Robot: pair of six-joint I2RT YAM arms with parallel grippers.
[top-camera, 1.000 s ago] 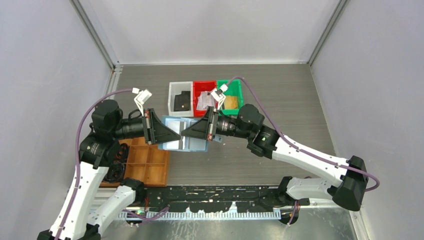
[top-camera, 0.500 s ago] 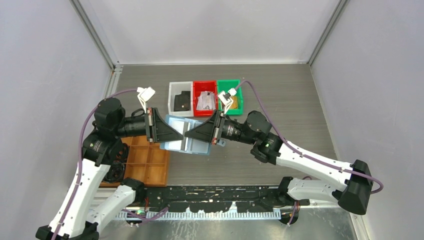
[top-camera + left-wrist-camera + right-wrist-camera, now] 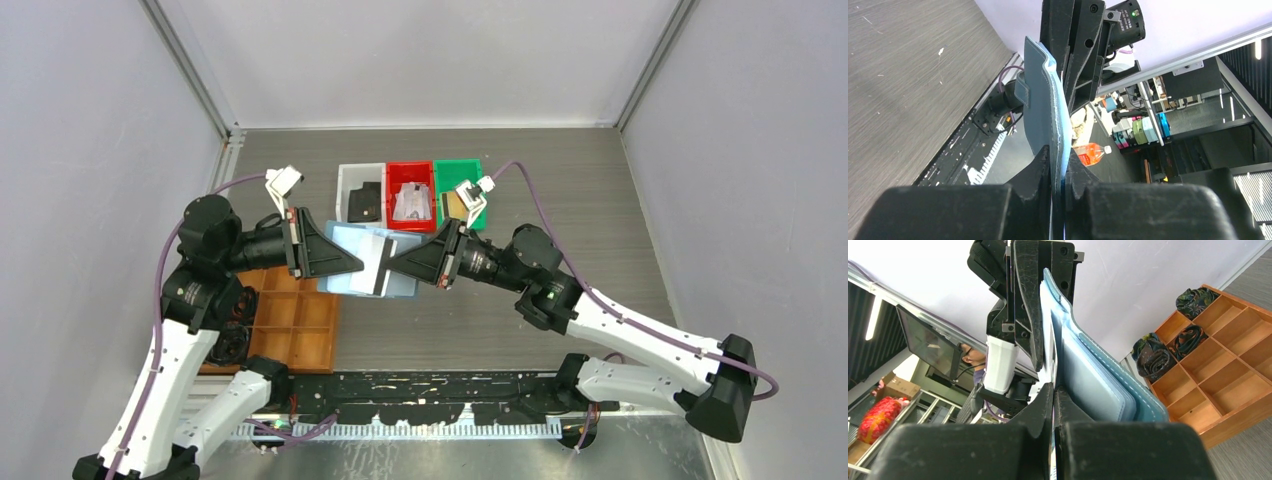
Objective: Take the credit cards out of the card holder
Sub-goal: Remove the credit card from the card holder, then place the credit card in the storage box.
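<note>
Nearest, at the bench's (image 3: 600, 200) front-left corner, a wooden tray (image 3: 300, 325) with open compartments is seen; dark rolled bundles (image 3: 1153, 357) are lodged in three of its cells.

Just beyond it, above the middle of the bench, the light blue card holder (image 3: 345, 242) is held in the air between two arms that meet tip to tip. The left tool (image 3: 358, 263) is clenched on one edge of the card holder, whose soft flap is pinched between the black fingers (image 3: 1040, 170) in the left wrist view. The right tool (image 3: 393, 266) is clenched on a pale card (image 3: 375, 262), which juts at a slant from the holder's inner side. In the right wrist view the holder's padded blue panels are seen just beside that tool's closed tips.

Farthest back, three small bins are lined up side by side: a white bin (image 3: 348, 180) with a black card (image 3: 366, 205) in it, a red bin (image 3: 410, 175) with something pale inside, and a green bin (image 3: 462, 172) with a tan card (image 3: 453, 205).
</note>
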